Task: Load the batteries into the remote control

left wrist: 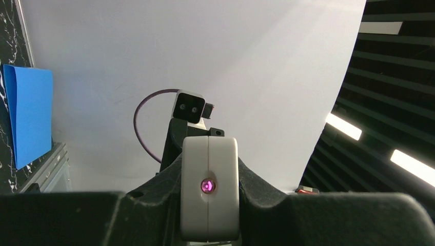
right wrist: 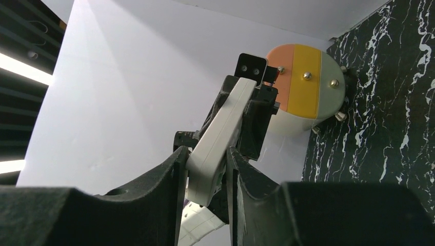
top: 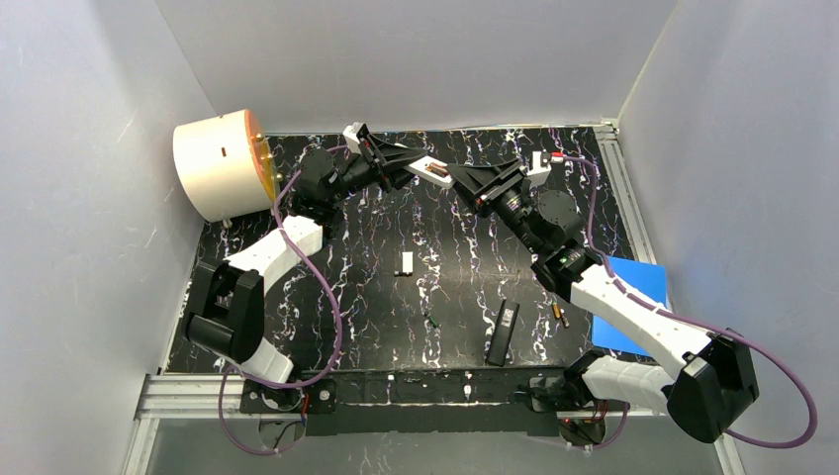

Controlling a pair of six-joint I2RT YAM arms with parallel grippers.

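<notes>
At the far left, at the back of the black marbled table [top: 465,297], we see a white drum [top: 213,168] with an orange face, lying on its side. Just to its right the left hand [top: 408,165] is raised above the table, its fingers clamped on one end of a white remote [top: 435,174]. In the left wrist view that end sits snug between the fingers, a small pink light glowing on it. The remote reaches across to the right hand [top: 465,183], which meets it from the other side. In the right wrist view the fingers [right wrist: 177,174] stand close on either side of the remote, but we cannot tell whether they press on it. Nearer the front, a small white piece [top: 406,262] lies on the table. Next comes a tiny dark green thing. A black remote [top: 503,332] lies flat beside it, and just past that are two black-and-gold batteries [top: 561,317]. Both batteries lie loose, well apart from the held remote. A blue sheet [top: 638,282] lies at the right edge, partly under the right arm
</notes>
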